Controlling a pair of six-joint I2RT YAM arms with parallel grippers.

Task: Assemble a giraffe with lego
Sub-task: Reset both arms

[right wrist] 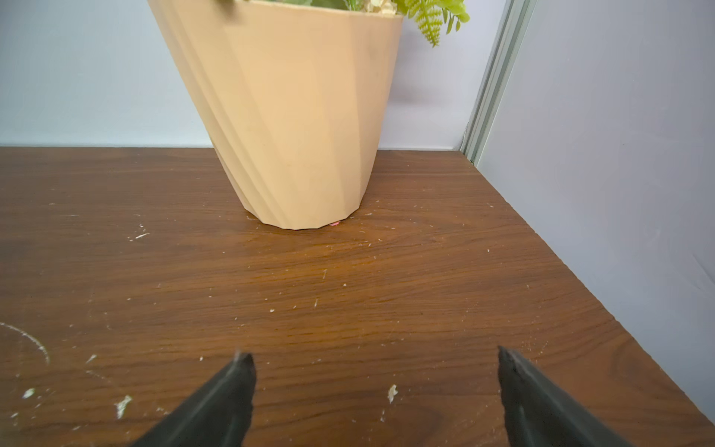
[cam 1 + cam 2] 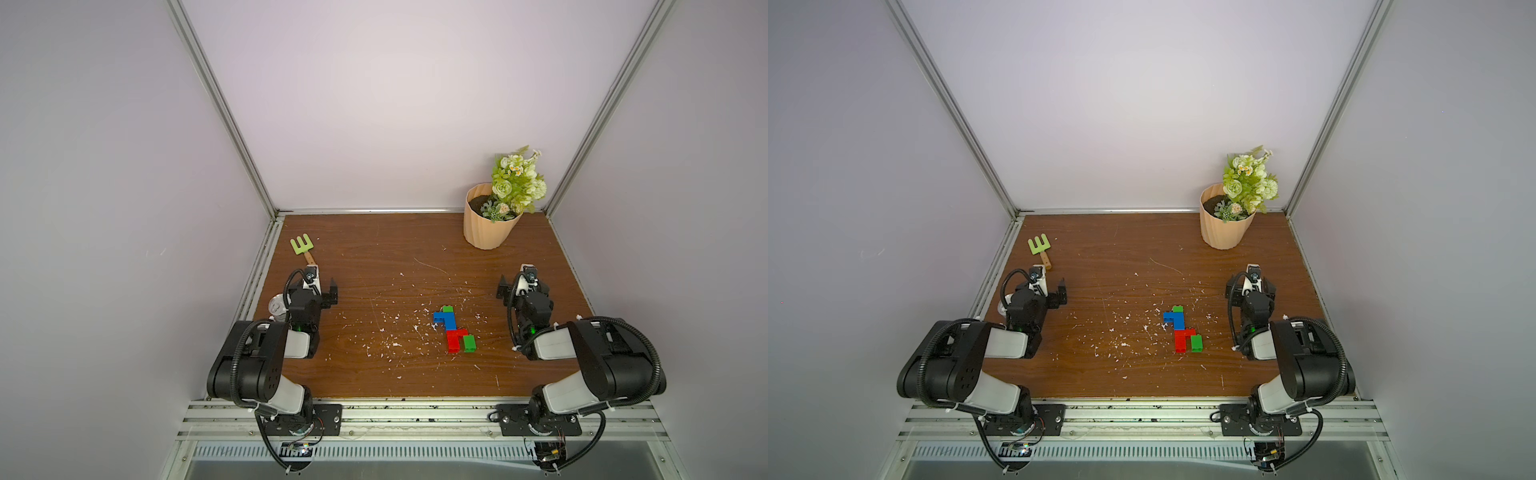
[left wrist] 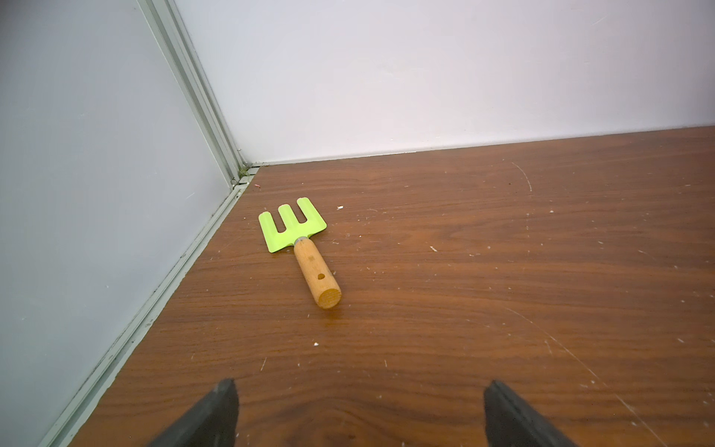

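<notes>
Clerk: Item one: small glossy giraffe of studded plastic bricks [image 2: 455,334], blocky, with green cap, blue head and neck, red body, one red and one green leg. It lies flat, right of the middle of the scuffed brown wood-grain bench [image 2: 374,249], among white flecks.

Checker: Tools?

Clerk: Left gripper [image 3: 360,383] and right gripper [image 1: 374,353], matte black tapered fingers. Both are spread wide, holding nothing, well apart from the giraffe.

Checker: Surroundings?

Clerk: Lime-green three-pronged toy rake [image 3: 292,228], round wooden handle, near the far left corner. Ribbed peach flowerpot [image 1: 294,116] with artificial greenery, far right corner. The giraffe lies in open view between the arms.
</notes>
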